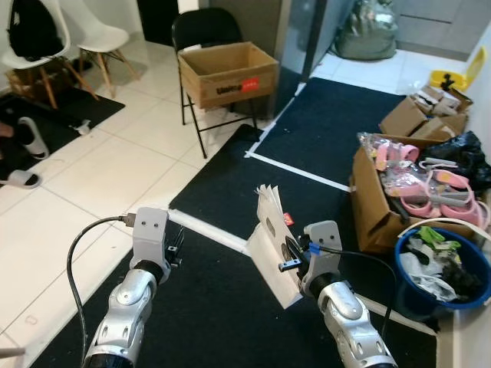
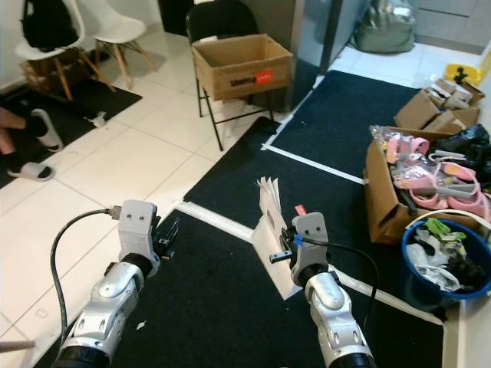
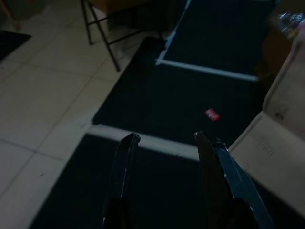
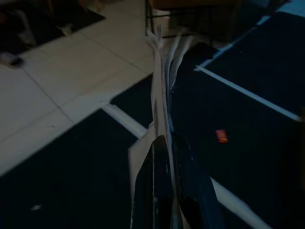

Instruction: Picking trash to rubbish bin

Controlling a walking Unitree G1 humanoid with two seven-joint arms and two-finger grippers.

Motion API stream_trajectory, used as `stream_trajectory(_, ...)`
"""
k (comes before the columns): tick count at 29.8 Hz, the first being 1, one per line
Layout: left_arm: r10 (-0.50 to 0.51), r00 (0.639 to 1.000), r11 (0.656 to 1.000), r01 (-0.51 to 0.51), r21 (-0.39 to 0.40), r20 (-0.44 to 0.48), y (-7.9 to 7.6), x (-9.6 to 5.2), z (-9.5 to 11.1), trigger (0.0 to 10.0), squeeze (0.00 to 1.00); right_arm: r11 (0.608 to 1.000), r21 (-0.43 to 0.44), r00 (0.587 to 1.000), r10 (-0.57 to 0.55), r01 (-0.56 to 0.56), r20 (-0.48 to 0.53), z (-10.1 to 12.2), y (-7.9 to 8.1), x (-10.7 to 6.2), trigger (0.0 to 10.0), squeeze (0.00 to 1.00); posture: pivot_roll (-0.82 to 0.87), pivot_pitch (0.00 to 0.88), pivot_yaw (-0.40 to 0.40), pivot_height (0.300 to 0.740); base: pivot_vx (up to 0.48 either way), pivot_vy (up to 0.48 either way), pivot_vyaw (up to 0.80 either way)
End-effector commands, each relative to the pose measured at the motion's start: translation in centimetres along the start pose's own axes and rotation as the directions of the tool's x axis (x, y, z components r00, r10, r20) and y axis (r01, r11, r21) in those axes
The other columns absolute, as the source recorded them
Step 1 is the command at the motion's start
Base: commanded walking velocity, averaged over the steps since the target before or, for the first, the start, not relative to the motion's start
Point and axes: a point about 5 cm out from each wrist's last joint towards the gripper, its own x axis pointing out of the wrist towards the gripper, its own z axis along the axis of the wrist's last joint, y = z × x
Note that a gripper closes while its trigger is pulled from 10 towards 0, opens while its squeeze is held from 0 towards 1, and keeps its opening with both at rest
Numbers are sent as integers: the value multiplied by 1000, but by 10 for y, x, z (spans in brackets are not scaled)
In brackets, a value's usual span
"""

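My right gripper (image 1: 291,257) is shut on a bunch of white paper sheets (image 1: 268,241), holding them upright on edge above the black mat. In the right wrist view the paper (image 4: 159,90) sticks out past the closed fingertips (image 4: 161,143). A small red scrap (image 1: 288,219) lies on the mat just beyond the paper and also appears in the left wrist view (image 3: 212,114). The blue rubbish bin (image 1: 410,299), filled with mixed trash, stands on the floor to the right. My left gripper (image 3: 164,137) is open and empty, hovering over the mat at the left (image 1: 175,247).
An open cardboard box (image 1: 370,211) of pink items stands behind the bin. A black folding chair (image 1: 207,31) carries another cardboard box (image 1: 228,73) ahead. White chairs (image 1: 96,34) and slippers (image 1: 31,138) are at the far left. White tape lines cross the mat (image 1: 207,228).
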Motion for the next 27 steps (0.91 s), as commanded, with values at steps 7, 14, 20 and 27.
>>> stream_trajectory(7, 16, 1000, 1000, -16, 1, -20, 4, -4, -6, 10000, 0, 1000, -10, 1000, 8, -8, -4, 0, 1, 0, 10000, 0, -7, 129, 28, 740, 262, 0, 0)
stream_trajectory(14, 14, 1000, 1000, -14, 2, -19, 3, -4, -6, 10000, 0, 1000, -9, 1000, 10, -11, -6, 0, 1, 1, 10000, 0, -6, 125, 25, 740, 265, 0, 0)
stream_trajectory(20, 13, 1000, 1000, -13, 3, -21, 3, -5, -7, 10000, 0, 1000, -8, 1000, 15, -15, -11, -1, 2, 0, 10000, 0, -4, 117, 19, 740, 264, 0, 0)
stream_trajectory(27, 12, 1000, 1000, -12, 2, -21, 2, -6, -8, 10000, 0, 1000, -5, 1000, 20, -20, -11, -1, 3, 2, 10000, 0, -6, 104, 14, 740, 267, 0, 0)
